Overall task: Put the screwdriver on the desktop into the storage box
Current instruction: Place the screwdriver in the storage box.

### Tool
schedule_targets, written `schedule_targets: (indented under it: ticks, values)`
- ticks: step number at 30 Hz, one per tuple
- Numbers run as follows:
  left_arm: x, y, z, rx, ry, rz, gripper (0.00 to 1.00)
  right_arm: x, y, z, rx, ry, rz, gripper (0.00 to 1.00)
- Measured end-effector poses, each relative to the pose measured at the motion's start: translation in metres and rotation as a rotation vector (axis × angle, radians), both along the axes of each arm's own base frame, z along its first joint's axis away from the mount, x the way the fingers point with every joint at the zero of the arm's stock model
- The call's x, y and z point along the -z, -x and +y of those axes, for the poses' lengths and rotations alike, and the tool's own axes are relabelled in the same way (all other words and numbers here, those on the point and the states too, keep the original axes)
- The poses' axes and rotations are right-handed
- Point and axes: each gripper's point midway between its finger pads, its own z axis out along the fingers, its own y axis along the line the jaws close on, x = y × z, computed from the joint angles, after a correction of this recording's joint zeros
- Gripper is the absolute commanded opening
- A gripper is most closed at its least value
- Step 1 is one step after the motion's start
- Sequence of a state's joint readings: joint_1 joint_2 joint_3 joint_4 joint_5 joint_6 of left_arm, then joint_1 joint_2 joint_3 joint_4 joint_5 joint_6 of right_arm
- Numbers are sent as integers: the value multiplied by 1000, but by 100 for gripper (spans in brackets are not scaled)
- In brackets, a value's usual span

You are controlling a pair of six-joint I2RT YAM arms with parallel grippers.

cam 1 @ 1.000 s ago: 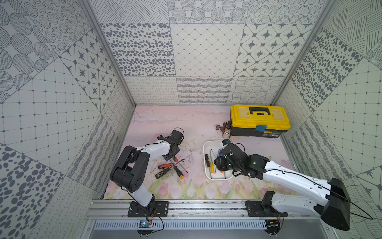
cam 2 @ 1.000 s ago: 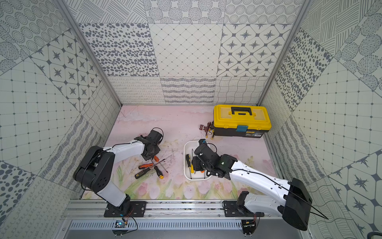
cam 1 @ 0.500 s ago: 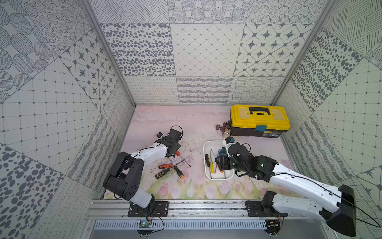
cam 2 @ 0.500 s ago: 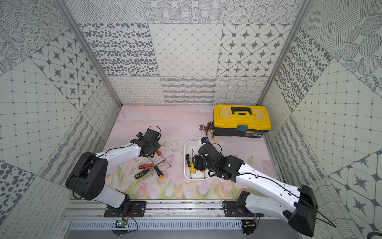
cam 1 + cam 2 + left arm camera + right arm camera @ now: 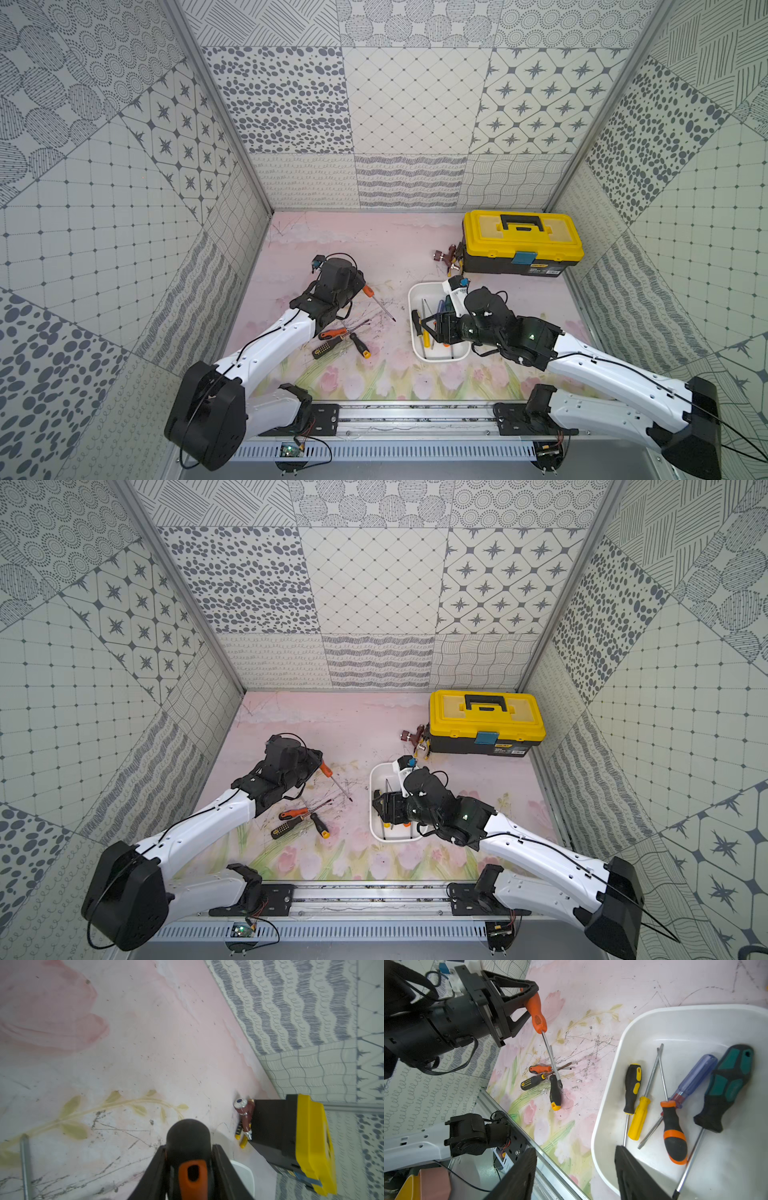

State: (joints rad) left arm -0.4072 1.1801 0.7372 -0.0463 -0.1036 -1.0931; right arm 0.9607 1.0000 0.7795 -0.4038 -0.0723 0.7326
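While clamping the orange-handled screwdriver (image 5: 538, 1020) by its handle in the left gripper (image 5: 532, 1000), holds it aslant over the desktop (image 5: 374, 245), left of the storage box (image 5: 654, 1022), likely for carrying across; poises the right gripper (image 5: 575, 1148), spread and empty, above the box.

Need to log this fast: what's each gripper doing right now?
Left gripper: closed on the orange screwdriver, gripping its handle.
Right gripper: open, holding nothing.

- Storage box (image 5: 675, 1022) — smooth, glossy white plastic.
- Desk (image 5: 145, 1043) — matt print, roughened by dark scratches.
- Orange-handled screwdriver (image 5: 538, 1019) — matt plastic grip, bare metal shaft.
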Motion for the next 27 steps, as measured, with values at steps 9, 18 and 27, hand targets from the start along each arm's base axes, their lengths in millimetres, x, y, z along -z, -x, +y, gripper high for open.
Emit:
schedule_targets:
  ticks: [9, 18, 27]
  values:
    - [-54, 51, -68, 381, 239, -178, 0, -8, 19, 29, -134, -189, 39, 67]
    - [-83, 84, -89, 557, 357, -294, 0, -30, 27, 53, -210, -387, 70, 55]
    - [-94, 95, -93, 604, 405, -351, 0, -33, 29, 70, -246, -444, 103, 43]
